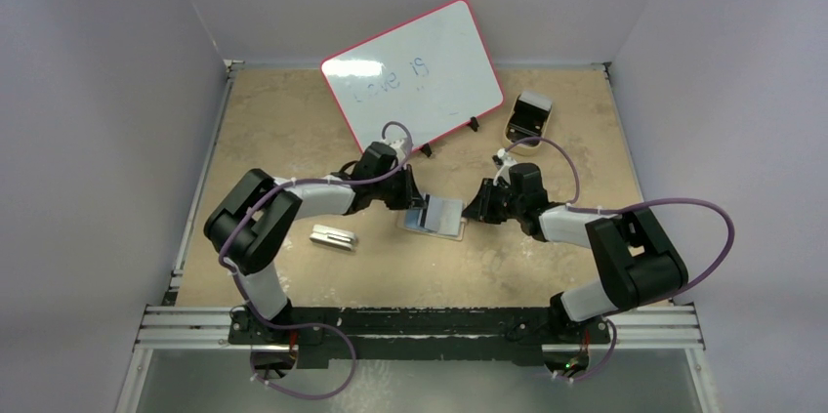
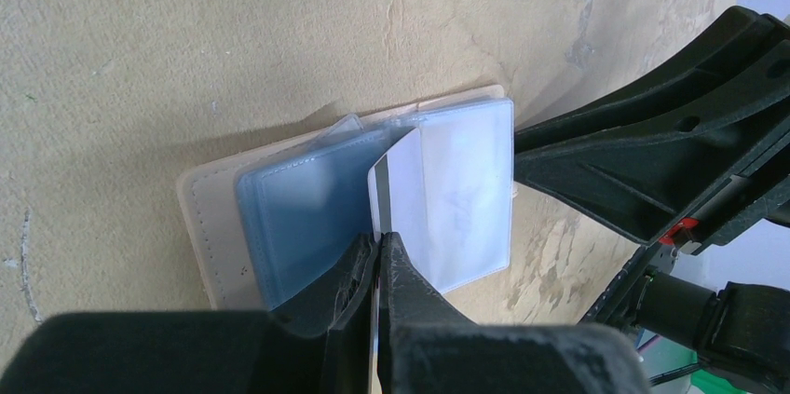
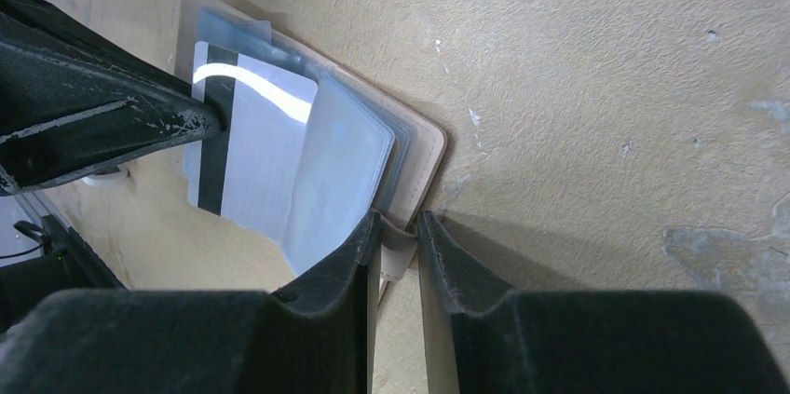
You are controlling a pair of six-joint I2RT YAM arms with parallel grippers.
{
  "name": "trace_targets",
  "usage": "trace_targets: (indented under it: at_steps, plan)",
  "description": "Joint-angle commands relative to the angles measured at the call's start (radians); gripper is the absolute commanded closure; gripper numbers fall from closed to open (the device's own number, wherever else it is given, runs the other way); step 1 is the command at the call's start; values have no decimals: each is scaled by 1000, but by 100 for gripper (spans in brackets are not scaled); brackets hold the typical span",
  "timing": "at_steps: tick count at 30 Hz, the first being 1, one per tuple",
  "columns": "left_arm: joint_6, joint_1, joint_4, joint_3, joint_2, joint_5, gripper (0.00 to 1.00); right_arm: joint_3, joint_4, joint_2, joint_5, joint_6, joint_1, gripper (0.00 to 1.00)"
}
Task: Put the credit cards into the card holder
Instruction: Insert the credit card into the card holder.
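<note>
The beige card holder (image 1: 441, 216) lies open on the table, its clear plastic sleeves (image 2: 466, 194) fanned out. My left gripper (image 2: 377, 240) is shut on a pale credit card (image 2: 399, 184) with a black stripe. It holds the card on edge, and the card's far end sits between the sleeves over the card holder (image 2: 210, 217). In the right wrist view the same card (image 3: 256, 147) lies across the open card holder (image 3: 424, 147). My right gripper (image 3: 399, 224) is shut on the holder's leather tab at its right edge. From above, the left gripper (image 1: 418, 203) and right gripper (image 1: 476, 208) flank the holder.
A silver-white block (image 1: 334, 237) lies to the left of the holder. A tan oval tray with a dark interior (image 1: 528, 117) stands at the back right. A red-rimmed whiteboard (image 1: 415, 74) leans at the back. Walls close in the table on both sides.
</note>
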Motion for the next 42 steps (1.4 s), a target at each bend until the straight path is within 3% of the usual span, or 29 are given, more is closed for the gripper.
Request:
trace_targets:
  at_steps: [1, 13, 21, 28, 35, 42]
  plan:
    - [32, -36, -31, 30, 14, -15, 100, 23, 13, 0, -14, -12, -2, 77]
    - [-36, -41, 43, 12, 48, -43, 100, 8, 15, -14, -11, -6, -2, 77]
    - [-169, -60, 236, -81, 52, -86, 100, 2, 15, -27, -8, 2, -2, 78]
    - [-179, -104, 249, -62, 60, -124, 100, -3, 18, -32, -8, 6, -1, 78]
    - [-146, -107, 126, -26, 9, -178, 78, 19, -27, -62, 3, -6, -1, 77]
    - [-162, -107, 76, -46, -62, -250, 69, 38, -106, -130, 12, -14, -2, 70]
